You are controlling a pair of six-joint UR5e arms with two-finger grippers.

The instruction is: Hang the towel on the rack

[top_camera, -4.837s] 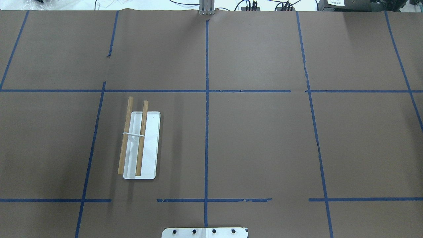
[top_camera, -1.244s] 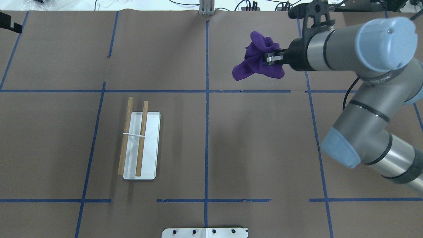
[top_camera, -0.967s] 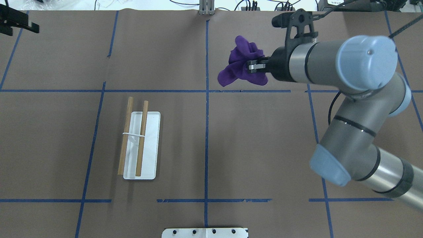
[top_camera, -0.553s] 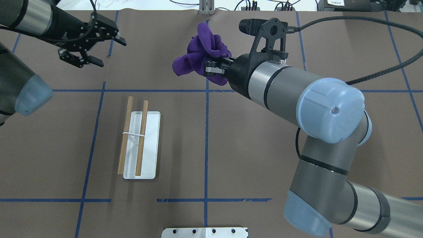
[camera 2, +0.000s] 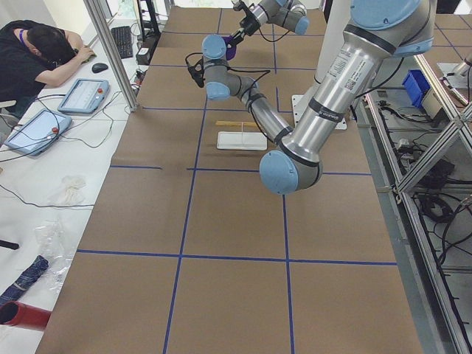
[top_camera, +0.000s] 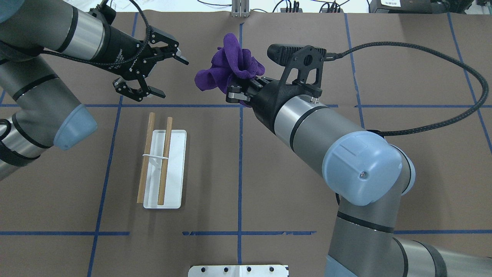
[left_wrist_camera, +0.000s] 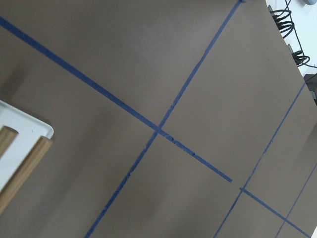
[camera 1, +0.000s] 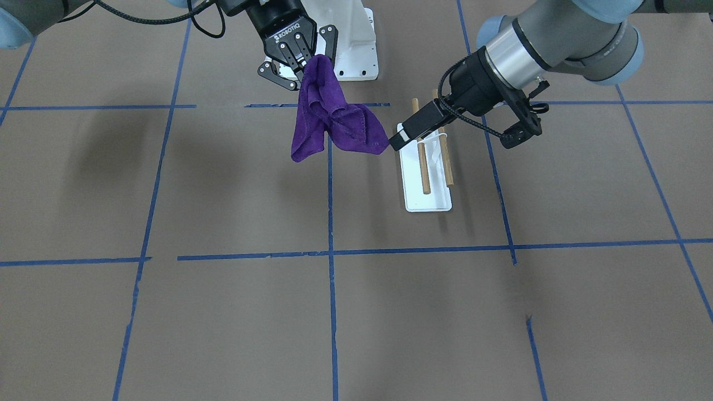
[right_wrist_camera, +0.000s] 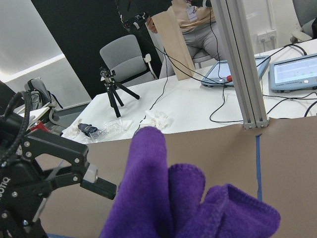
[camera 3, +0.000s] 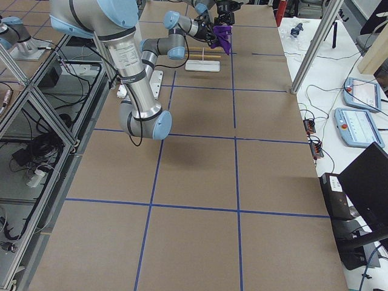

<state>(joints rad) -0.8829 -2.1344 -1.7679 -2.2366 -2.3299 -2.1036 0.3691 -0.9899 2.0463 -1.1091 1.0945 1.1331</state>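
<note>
One purple towel (top_camera: 230, 69), seemingly soft, light and limp, held bunched at upper centre in the clamped right tool (top_camera: 232, 95); free corner suits the wide-open left tool (top_camera: 172, 77); rack (top_camera: 163, 169) lower left on the table (top_camera: 57, 192).

Setting: robotics lab.
Work surface: paper-covered table (top_camera: 57, 184), gridded with blue tape (top_camera: 240, 173).
Surroundings: aluminium frame posts (camera 2: 111, 50), teach pendants (camera 2: 83, 96), camera tripod (right_wrist_camera: 113, 94).

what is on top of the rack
Nothing: the rack's two dowels are bare overhead. The towel hangs from the right gripper, apart from it. Nothing there is covered.
</note>
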